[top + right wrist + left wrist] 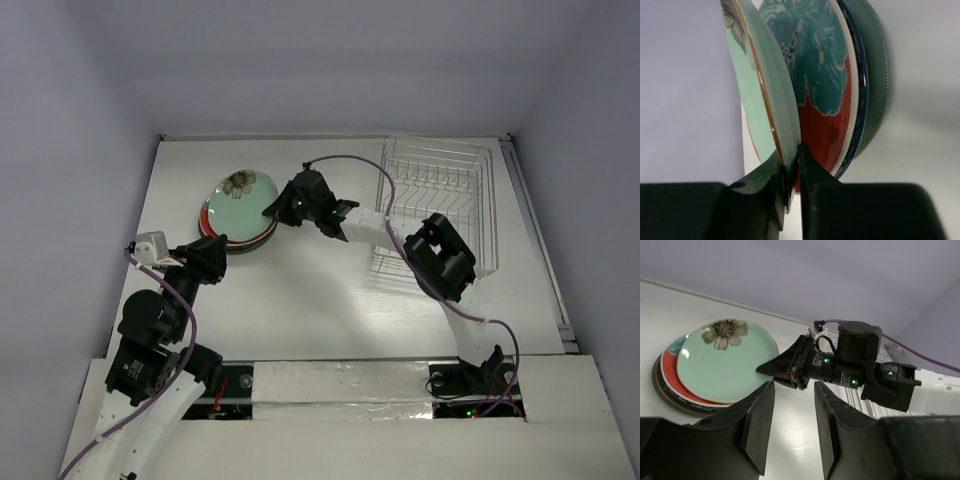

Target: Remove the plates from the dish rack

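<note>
A mint-green plate [238, 200] with a flower print lies tilted on top of a plate stack [245, 243] at the table's left middle. My right gripper [272, 208] is shut on that plate's right rim; in the right wrist view the green plate [772, 100] sits pinched between the fingers [807, 170], with a red-and-teal plate [820, 95] and darker plates behind it. My left gripper [792, 425] stands open just short of the stack, holding nothing. The wire dish rack [440, 205] at the back right shows no plates.
The right arm [400, 235] stretches across the table's middle from the rack toward the stack. The left arm [160, 310] is low at the near left. White walls enclose the table at the back and both sides.
</note>
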